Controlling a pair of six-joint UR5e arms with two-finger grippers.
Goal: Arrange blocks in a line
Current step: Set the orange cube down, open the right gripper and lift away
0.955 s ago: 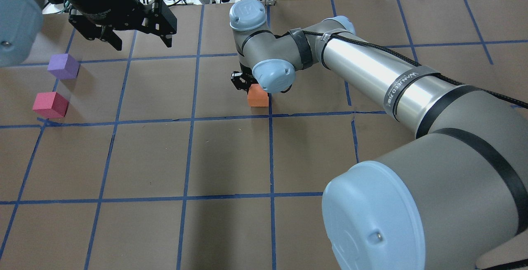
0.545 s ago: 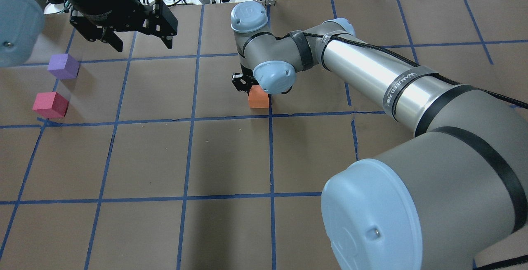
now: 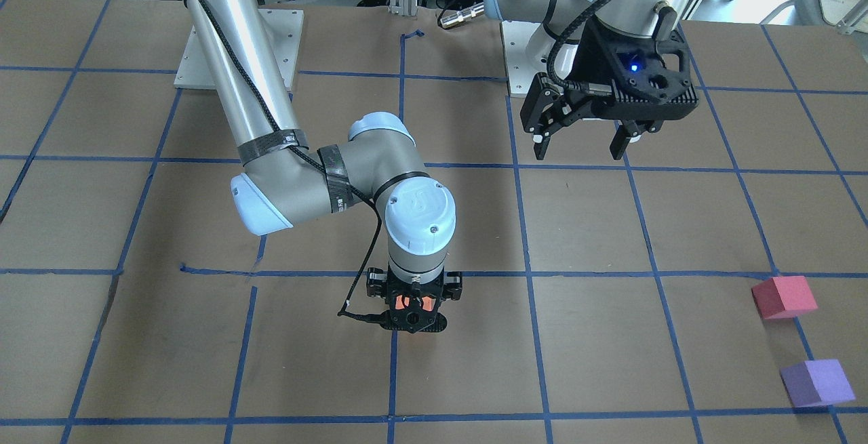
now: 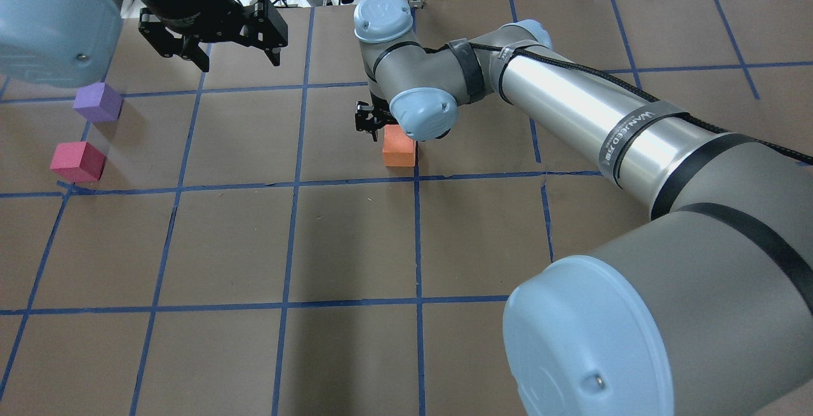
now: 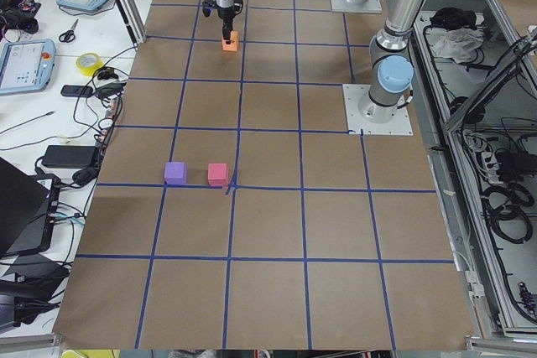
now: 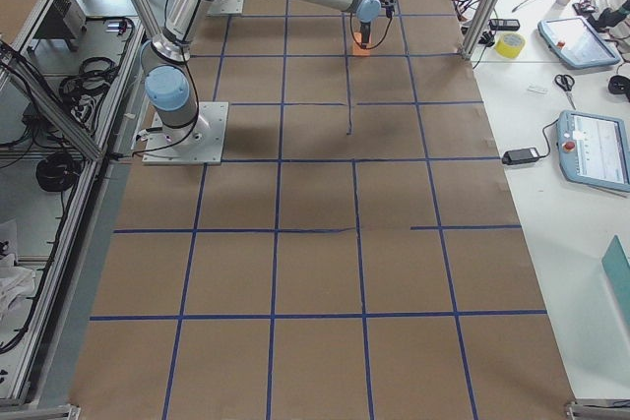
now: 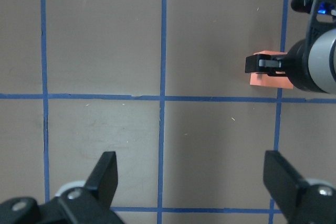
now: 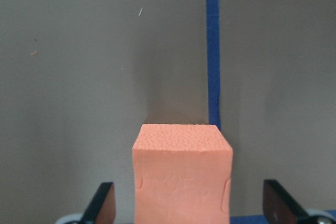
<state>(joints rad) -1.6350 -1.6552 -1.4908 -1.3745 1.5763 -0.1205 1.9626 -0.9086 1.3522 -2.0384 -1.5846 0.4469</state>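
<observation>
Right gripper (image 3: 412, 303) straddles the orange block (image 4: 399, 149), fingers (image 8: 102, 204) spread wide and not touching it — the block rests on the table (image 4: 228, 244) beside a blue line (image 4: 417, 225). Left gripper (image 4: 240, 60) hangs open, empty. Red block (image 4: 77, 162) and purple block (image 4: 96, 102) sit together, well apart from it.

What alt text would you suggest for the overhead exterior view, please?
The right arm reaches to mid-table, with the right hand, mostly hidden behind the arm, down at the orange block. Near the left edge sit a purple block and a pinkish red block; the left hand hangs open farther back.
</observation>
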